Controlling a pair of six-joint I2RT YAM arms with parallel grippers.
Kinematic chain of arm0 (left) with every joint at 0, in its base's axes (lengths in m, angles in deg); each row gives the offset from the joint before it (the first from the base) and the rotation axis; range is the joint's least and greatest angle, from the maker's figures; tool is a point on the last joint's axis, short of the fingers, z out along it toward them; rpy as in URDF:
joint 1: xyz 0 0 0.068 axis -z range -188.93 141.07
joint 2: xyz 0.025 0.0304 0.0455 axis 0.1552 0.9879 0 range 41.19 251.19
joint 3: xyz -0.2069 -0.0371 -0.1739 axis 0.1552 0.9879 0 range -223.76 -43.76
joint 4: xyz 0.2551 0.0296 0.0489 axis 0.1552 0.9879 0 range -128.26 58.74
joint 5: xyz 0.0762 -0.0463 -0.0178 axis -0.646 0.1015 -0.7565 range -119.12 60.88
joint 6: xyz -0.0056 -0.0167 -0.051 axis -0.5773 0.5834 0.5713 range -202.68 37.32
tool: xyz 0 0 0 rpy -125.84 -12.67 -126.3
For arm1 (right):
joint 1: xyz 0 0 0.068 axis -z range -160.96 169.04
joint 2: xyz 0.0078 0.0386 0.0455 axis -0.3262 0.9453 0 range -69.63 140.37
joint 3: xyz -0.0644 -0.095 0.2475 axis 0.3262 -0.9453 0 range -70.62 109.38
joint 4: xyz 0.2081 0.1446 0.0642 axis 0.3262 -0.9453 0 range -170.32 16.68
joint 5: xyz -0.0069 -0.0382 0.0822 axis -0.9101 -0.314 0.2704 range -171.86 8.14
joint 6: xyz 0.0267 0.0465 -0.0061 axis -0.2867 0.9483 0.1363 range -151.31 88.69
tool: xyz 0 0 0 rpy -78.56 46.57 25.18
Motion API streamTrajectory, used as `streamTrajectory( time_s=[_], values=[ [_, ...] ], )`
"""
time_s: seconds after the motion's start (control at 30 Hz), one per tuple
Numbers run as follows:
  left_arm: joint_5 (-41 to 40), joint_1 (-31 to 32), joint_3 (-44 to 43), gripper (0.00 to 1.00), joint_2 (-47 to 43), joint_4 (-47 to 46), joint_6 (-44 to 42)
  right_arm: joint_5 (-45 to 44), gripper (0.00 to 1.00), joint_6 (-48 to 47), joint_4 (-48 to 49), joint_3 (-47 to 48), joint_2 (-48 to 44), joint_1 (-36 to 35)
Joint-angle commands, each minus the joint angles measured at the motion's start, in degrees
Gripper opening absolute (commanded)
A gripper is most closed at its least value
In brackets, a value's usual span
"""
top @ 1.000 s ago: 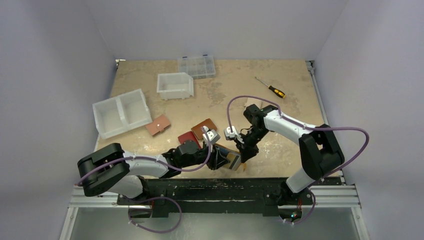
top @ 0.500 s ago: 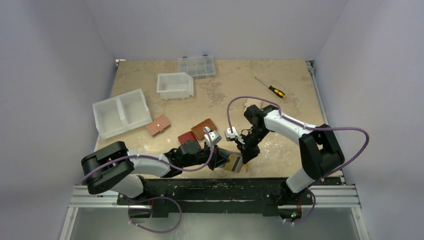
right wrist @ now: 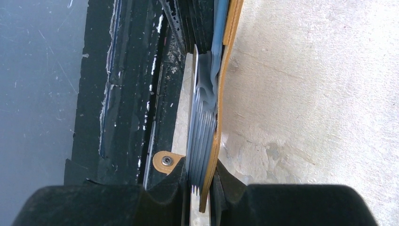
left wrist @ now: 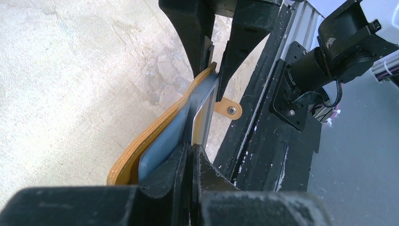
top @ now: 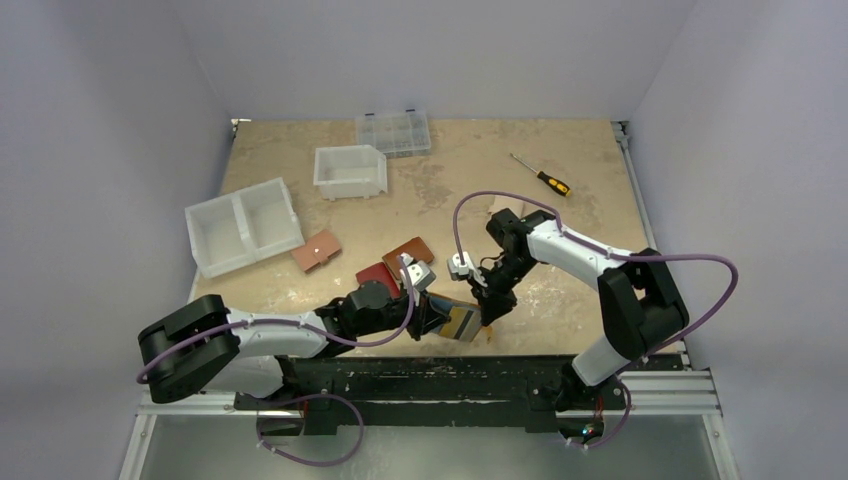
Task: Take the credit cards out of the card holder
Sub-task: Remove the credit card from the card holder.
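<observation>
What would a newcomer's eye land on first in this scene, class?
Both arms meet at the table's near edge. There the right pincer clamps the mustard-yellow card holder, while the left pincer pinches the credit cards stacked inside it. Farther back, a yellow-handled screwdriver lies on the right and a white double bin stands on the left.
</observation>
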Motion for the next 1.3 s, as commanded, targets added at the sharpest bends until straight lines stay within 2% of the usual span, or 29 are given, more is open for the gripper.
streamTrajectory(
  time_s=[0.0, 0.17, 0.33, 0.67, 0.93, 1.27],
  values=[
    [0.6, -0.4, -0.6, 0.00, -0.5, -0.3, -0.9, 0.3, 0.00, 0.9, 0.5, 1.0, -0.5, -0.2],
    [-1.0, -0.8, -1.9, 0.00, -2.3, 5.5, -1.1, -1.6, 0.00, 2.7, 2.1, 0.6, -0.5, -0.6],
    [-3.8, -1.2, -1.4, 0.00, -8.5, 12.4, -1.1, -2.2, 0.00, 3.4, 2.1, 0.9, -0.3, -0.6],
    [-6.0, -1.5, -1.4, 0.00, -15.0, 20.2, 1.5, -1.6, 0.00, 5.1, 2.3, 1.6, 1.8, -0.1],
    [-11.8, -2.0, -5.5, 0.00, -19.6, 32.6, 4.4, -2.9, 0.00, 7.5, 3.3, 1.9, 3.8, 0.9],
    [-19.7, -2.5, -11.7, 0.00, -25.0, 45.8, 4.0, -4.4, 0.00, 10.5, 4.8, 2.0, 6.0, 2.8]
  ],
)
